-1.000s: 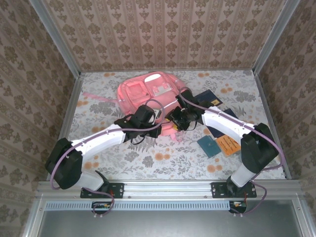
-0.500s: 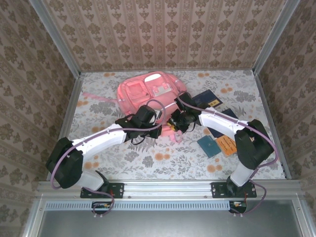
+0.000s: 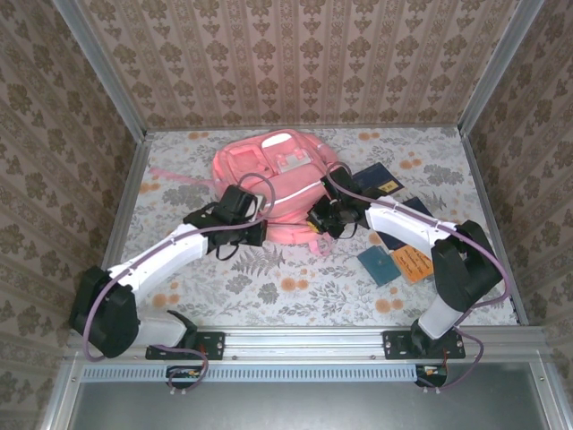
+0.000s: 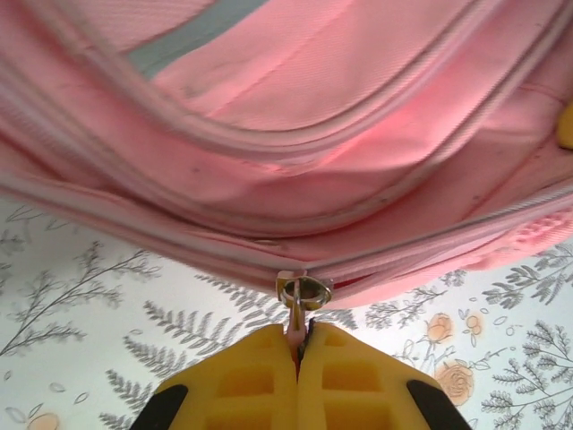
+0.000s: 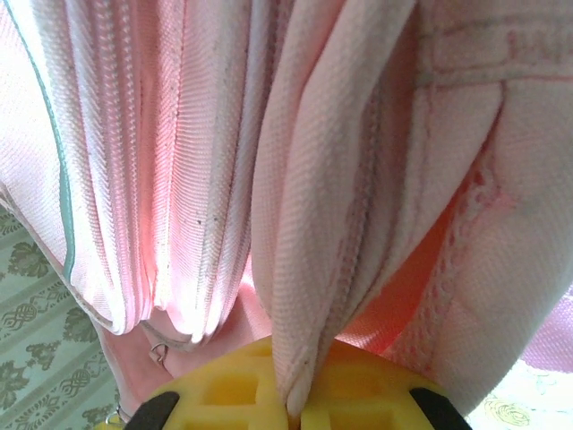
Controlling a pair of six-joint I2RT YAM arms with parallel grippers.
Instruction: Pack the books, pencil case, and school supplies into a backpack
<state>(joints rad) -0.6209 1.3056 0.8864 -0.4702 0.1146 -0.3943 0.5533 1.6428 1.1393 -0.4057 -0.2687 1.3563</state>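
Left tool [image 4: 298,348] is clenched on the zipper pull [image 4: 303,292] of the backpack [image 4: 340,134], its two yellow fingers [image 4: 242,385] pressed together around the small pink tab that hangs from the metal ring at the bag's near seam. From above, this left tool [image 3: 258,231] sits against the near left side of the backpack [image 3: 269,170], which lies flat toward the far edge of the floral surface [image 3: 269,278], a little left of the middle, front pockets facing up. The right tool [image 5: 294,408] is clenched too, gripping a thick fold of the salmon-pink backpack [image 5: 340,197] fabric that rises between its yellow fingers [image 5: 224,385], with ribbed zipper tracks running alongside. In the top view the right tool [image 3: 320,219] meets the bag at its near right corner. To the right of the backpack, a navy book [image 3: 376,179] with yellow marks lies close to the bag's right side, partly crossed by the right arm. Nearer the front and toward the right edge of the surface, a small teal book [image 3: 378,265] and an orange book [image 3: 414,264] lie side by side, touching or nearly so, well apart from the bag.
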